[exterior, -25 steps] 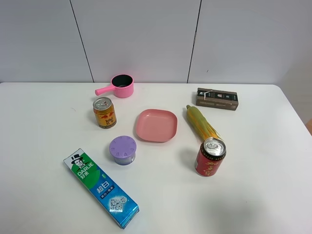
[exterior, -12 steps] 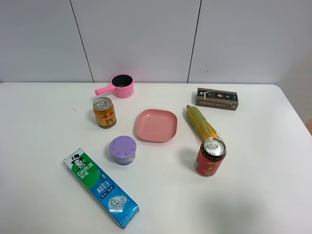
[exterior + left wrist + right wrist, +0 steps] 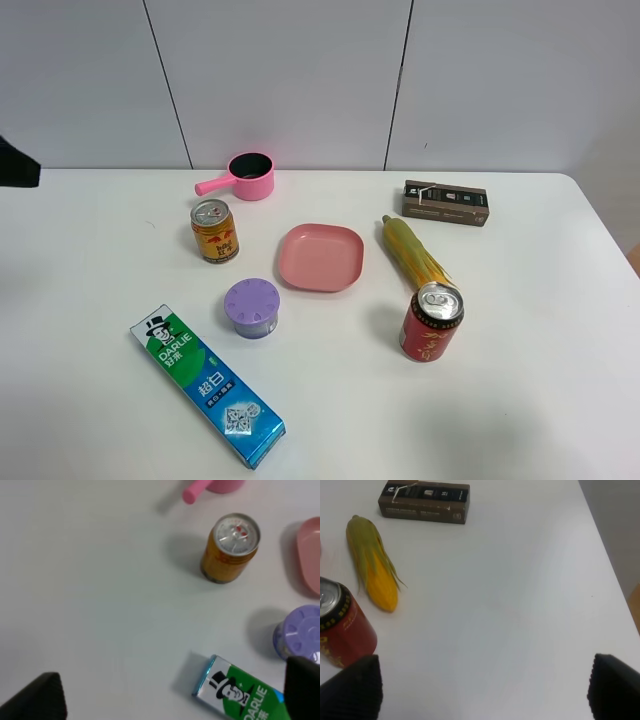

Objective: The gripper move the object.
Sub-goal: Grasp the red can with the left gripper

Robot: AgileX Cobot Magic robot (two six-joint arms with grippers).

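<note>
The gold can point(image 3: 215, 230) stood upright on the counter point(image 3: 560, 400), in the left half and towards the back edge. It sat just in front of the pink saucepan point(image 3: 250, 176) and apart from the pink plate point(image 3: 320, 257), with nothing touching it. From the high camera I saw only a dark scrap at the counter's left edge, which I took for the left arm point(image 3: 14, 165).

In its own wrist view the left tool point(image 3: 172, 680) had its jaws spread wide and held nothing. The can point(image 3: 230, 547) lay well ahead of it, and the toothpaste box point(image 3: 235, 695) and purple tub point(image 3: 300, 632) lay nearer. The right tool point(image 3: 482, 680) was equally wide and empty, over the right side by the red can point(image 3: 342, 630) and the corn cob point(image 3: 372, 570).

I judged this to be the approach, with no grasp begun. The left tool would next need to travel to the can, set a jaw on either side of its body, come down and close. It would have to keep clear of the saucepan handle and the plate rim.
</note>
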